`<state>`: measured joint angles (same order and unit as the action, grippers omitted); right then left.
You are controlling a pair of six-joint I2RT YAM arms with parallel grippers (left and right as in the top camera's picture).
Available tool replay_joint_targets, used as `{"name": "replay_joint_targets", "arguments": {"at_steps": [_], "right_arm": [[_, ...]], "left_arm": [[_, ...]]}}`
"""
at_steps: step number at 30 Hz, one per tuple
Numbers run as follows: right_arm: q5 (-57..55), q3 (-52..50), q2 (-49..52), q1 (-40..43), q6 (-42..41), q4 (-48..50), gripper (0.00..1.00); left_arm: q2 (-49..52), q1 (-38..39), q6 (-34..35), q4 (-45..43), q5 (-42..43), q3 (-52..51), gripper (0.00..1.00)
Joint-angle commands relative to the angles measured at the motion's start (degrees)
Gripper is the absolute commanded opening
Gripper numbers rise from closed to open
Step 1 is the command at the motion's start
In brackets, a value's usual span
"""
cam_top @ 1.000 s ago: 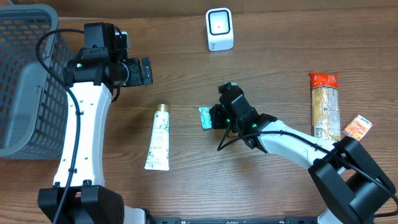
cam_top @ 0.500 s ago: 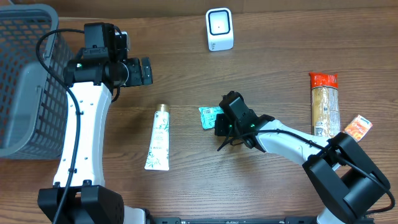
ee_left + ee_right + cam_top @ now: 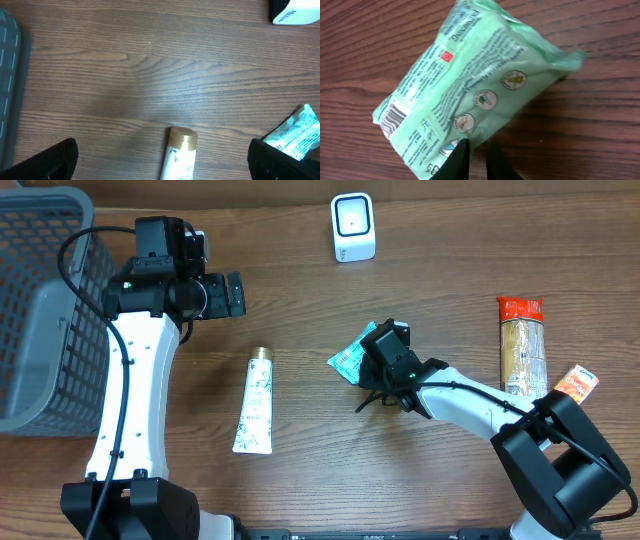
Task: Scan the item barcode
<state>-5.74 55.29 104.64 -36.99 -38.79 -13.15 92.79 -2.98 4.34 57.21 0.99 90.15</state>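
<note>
My right gripper (image 3: 370, 361) (image 3: 476, 151) is nearly shut at the edge of a green packet (image 3: 351, 358) (image 3: 470, 80), which lies unheld on the table's middle. The packet's printed back faces the right wrist camera, with the barcode (image 3: 392, 120) near its lower left corner. The packet's corner (image 3: 296, 132) also shows at the right in the left wrist view. A white scanner (image 3: 353, 227) (image 3: 295, 11) stands at the back of the table, well away from the packet. My left gripper (image 3: 235, 293) (image 3: 160, 162) hangs open and empty above the table at the left.
A white tube with a gold cap (image 3: 256, 402) (image 3: 179, 155) lies left of centre. A grey basket (image 3: 40, 300) (image 3: 7, 75) fills the far left. At the right lie a long cracker pack (image 3: 523, 350) and a small orange packet (image 3: 575, 384).
The right gripper has come down to the table and turned the green packet where it lies. The left arm has not moved.
</note>
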Motion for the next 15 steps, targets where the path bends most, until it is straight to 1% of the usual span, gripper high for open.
{"name": "replay_joint_targets", "arguments": {"at_steps": [1, 4, 5, 7, 8, 10, 11, 13, 14, 15], "right_arm": [[0.2, 1.9, -0.6, 1.0, 1.0, -0.9, 0.18], [3.4, 5.4, -3.2, 2.6, 3.8, -4.5, 0.29], [3.4, 7.1, -4.0, 3.1, 4.5, -6.5, 0.35], [3.3, 10.6, -4.8, 4.0, 4.6, -9.9, 0.54], [3.4, 12.7, -4.8, 4.3, 4.6, -11.7, 0.6], [3.4, 15.6, -4.8, 4.7, 4.6, -13.7, 0.69], [3.7, 16.6, -4.8, 4.8, 4.6, -14.1, 0.75], [5.1, 17.5, -4.8, 4.9, 4.6, -14.3, 0.8], [5.8, 17.5, -4.8, 4.9, 4.5, -14.3, 0.84], [6.1, 17.5, -4.6, 4.9, 4.3, -14.6, 0.92]], "left_arm": [[-0.3, 0.8, 0.8, -0.2, -0.3, 0.7, 1.0], [-0.3, 0.8, 0.8, -0.2, -0.3, 0.7, 1.0], [-0.3, 0.8, 0.8, -0.2, -0.3, 0.7, 1.0], [-0.3, 0.8, 0.8, -0.2, -0.3, 0.7, 1.0], [-0.3, 0.8, 0.8, -0.2, -0.3, 0.7, 1.0], [-0.3, 0.8, 0.8, -0.2, -0.3, 0.7, 1.0], [-0.3, 0.8, 0.8, -0.2, -0.3, 0.7, 1.0], [-0.3, 0.8, 0.8, -0.2, -0.3, 0.7, 1.0], [-0.3, 0.8, 0.8, -0.2, -0.3, 0.7, 1.0], [-0.3, 0.8, 0.8, -0.2, -0.3, 0.7, 1.0]]}}
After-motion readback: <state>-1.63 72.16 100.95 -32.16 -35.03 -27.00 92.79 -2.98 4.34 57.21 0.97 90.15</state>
